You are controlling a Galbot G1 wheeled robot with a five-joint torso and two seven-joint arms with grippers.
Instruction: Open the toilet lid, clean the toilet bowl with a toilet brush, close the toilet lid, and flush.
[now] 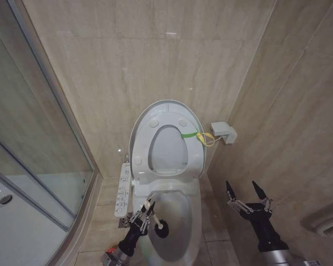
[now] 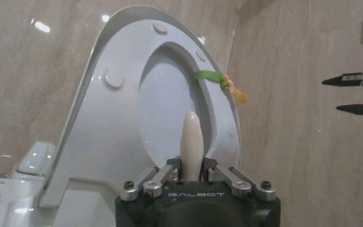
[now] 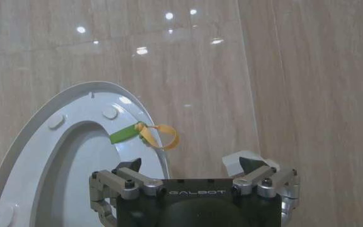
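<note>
The toilet lid (image 1: pixel 169 147) stands upright against the back wall, with the seat ring (image 1: pixel 195 158) raised in front of it and a green-and-yellow band (image 1: pixel 202 136) tied at its right edge. Below lies the open toilet bowl (image 1: pixel 183 213). My left gripper (image 1: pixel 148 209) hovers over the bowl's left rim, shut on the toilet brush, whose dark bristle head (image 1: pixel 160 229) sits inside the bowl. The white handle (image 2: pixel 192 142) pokes up between the fingers in the left wrist view. My right gripper (image 1: pixel 248 194) hangs open to the right of the toilet, holding nothing.
A glass shower enclosure (image 1: pixel 39 155) with its white tray (image 1: pixel 16 221) takes up the left side. A control panel (image 1: pixel 122 188) runs along the toilet's left flank. A small white box (image 1: pixel 224 133) is mounted on the wall right of the lid. Tiled walls close in behind and right.
</note>
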